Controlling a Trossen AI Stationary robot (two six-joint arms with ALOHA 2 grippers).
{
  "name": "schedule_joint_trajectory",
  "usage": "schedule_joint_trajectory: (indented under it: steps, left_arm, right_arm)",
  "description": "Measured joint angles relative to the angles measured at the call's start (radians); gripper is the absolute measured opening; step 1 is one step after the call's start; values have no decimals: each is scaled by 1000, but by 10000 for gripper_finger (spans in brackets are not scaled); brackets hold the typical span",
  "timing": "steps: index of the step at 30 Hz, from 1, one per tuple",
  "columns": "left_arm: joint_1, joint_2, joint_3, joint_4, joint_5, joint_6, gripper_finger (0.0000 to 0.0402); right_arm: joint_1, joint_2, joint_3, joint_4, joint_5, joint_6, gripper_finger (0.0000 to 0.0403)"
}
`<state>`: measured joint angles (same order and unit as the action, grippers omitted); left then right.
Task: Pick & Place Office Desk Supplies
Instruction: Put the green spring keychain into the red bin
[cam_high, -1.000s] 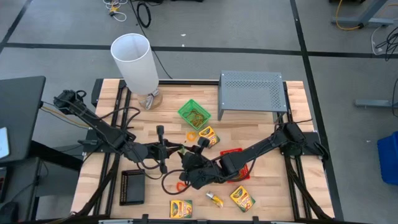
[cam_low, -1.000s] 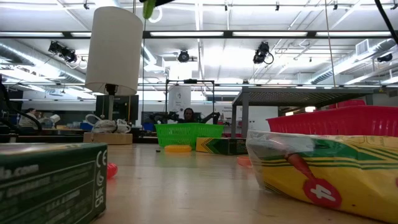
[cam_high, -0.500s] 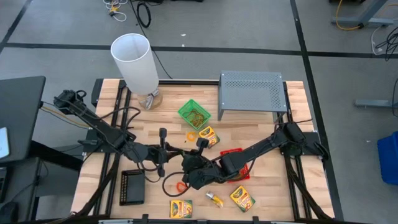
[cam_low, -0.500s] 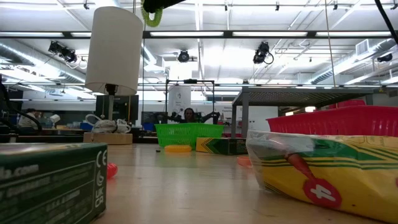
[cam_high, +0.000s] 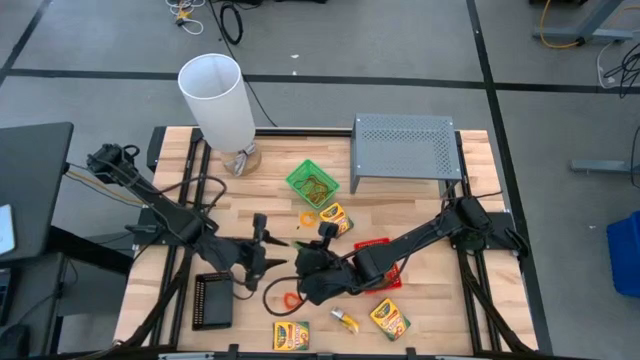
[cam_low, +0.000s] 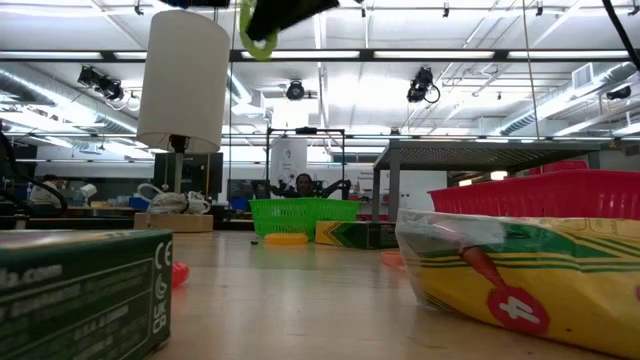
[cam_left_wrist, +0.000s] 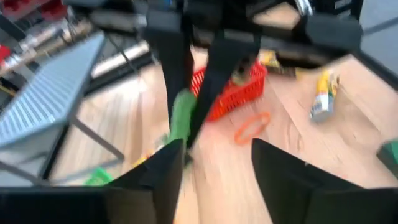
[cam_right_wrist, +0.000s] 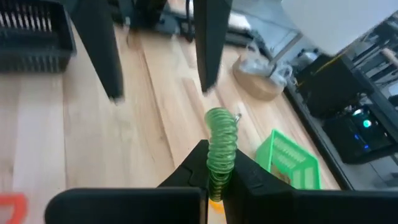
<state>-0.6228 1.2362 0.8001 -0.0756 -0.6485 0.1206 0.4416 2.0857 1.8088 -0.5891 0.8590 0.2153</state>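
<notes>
A green coiled loop band (cam_right_wrist: 219, 140) hangs in the air over the middle of the table, with my right gripper (cam_right_wrist: 215, 167) shut on it. In the high view that gripper (cam_high: 303, 247) reaches in from the right. My left gripper (cam_left_wrist: 217, 165) stands open just left of the band (cam_left_wrist: 181, 117), facing it without touching; from above it (cam_high: 270, 252) lies close to the right one. The low view shows the band (cam_low: 259, 36) dangling high above the tabletop. My right gripper pinches one end of the green band (cam_right_wrist: 217, 169) between its two fingers. The fingers come slanting down from the table's right side. The rest of the coil sticks out beyond the fingertips, lifted clear of the table.
A green tray (cam_high: 312, 183), an orange band (cam_high: 308, 217) and a crayon box (cam_high: 336, 217) lie behind the grippers. A red tray (cam_high: 380, 265) sits under the right arm. Near the front are an orange loop (cam_high: 290, 298), a black tray (cam_high: 213, 300) and two crayon boxes (cam_high: 291, 335) (cam_high: 390, 319). At the back stand a white cylinder (cam_high: 218, 100) and a grey riser (cam_high: 405, 150).
The green band has passed from my left gripper to my right. My left gripper has let go and drawn back a little toward the table's left and near edge. In the low view the band has sunk somewhat.
</notes>
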Motion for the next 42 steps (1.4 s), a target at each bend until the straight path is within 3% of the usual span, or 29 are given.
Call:
schedule_joint_trajectory:
  steps: [6, 17, 26, 36, 42]
  left_arm:
    - [0, 0, 0, -136, 53, -117, 234]
    - [2, 7, 0, -153, 109, -140, 227]
    - [3, 84, 0, -155, 105, -161, 227]
    - [23, 142, 0, -149, 126, -173, 227]
    - [22, 142, 0, -126, 285, -191, 227]
  right_arm:
    - [-3, 0, 0, -271, -143, 175, 18]
    - [-3, 0, 0, -881, -445, 486, 18]
    - [-3, 7, -10, -901, -652, 477, 35]
    - [6, 9, -196, -844, -817, 398, 141]
    - [2, 9, -239, -834, -799, 441, 207]
